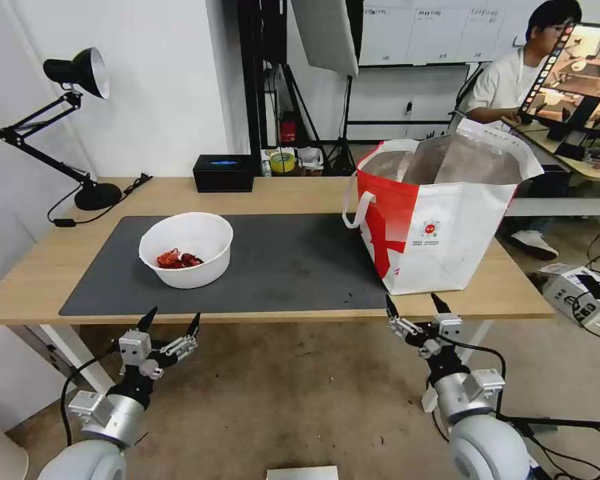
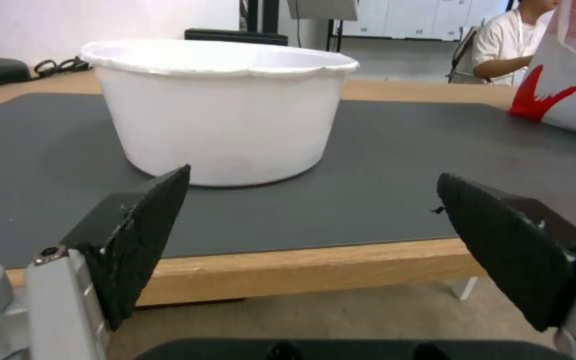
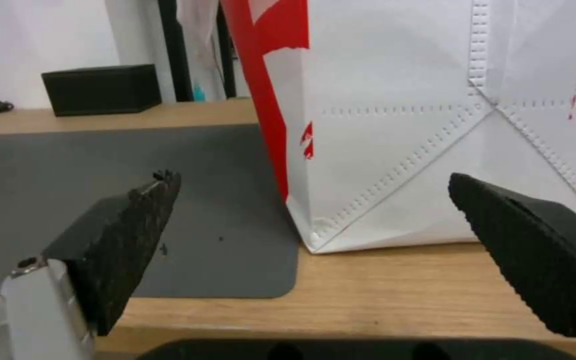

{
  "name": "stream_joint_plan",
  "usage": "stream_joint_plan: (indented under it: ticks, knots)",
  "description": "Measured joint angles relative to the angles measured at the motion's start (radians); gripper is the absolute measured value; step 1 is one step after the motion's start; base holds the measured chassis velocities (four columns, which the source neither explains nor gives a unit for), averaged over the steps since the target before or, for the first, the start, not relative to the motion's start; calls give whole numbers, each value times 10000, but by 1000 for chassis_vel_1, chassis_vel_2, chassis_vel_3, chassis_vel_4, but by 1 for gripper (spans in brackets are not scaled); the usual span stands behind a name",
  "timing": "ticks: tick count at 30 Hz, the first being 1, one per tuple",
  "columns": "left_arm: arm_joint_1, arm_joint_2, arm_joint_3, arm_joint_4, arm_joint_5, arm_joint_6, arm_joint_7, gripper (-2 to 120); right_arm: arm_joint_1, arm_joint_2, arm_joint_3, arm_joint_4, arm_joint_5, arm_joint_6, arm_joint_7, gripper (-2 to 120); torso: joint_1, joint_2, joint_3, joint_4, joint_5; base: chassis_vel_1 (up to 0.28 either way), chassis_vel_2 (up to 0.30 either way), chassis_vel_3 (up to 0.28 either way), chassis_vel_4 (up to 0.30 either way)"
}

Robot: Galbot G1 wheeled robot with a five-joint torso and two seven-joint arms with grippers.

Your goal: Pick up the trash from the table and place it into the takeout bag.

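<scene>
A white bowl (image 1: 187, 249) with red scraps (image 1: 177, 259) stands on the left part of the dark grey mat (image 1: 293, 267) of the light-wood table (image 1: 180, 193). The white-and-red takeout bag (image 1: 440, 220) stands upright and gaping at the table's right end, foil lining showing. My left gripper (image 1: 172, 320) hovers open just off the table's front edge, in line with the bowl (image 2: 225, 107). My right gripper (image 1: 415, 303) hangs open off the front edge below the bag (image 3: 435, 115). Neither holds anything.
A black tissue box (image 1: 224, 173) sits at the table's back edge. A black desk lamp (image 1: 73, 120) stands at the back left with its cable trailing. A cardboard box (image 1: 580, 293) lies on the floor to the right. Bare floor lies below the arms.
</scene>
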Motion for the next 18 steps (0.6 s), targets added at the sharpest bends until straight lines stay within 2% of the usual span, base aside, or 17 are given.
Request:
stream_joint_plan:
  ticks: [18]
  knots:
    - [48, -24, -39, -18, 10, -1, 1, 100, -182, 86, -205, -76, -96, -422, 127, 100, 0, 0, 0, -1, 1, 0, 0, 0, 0]
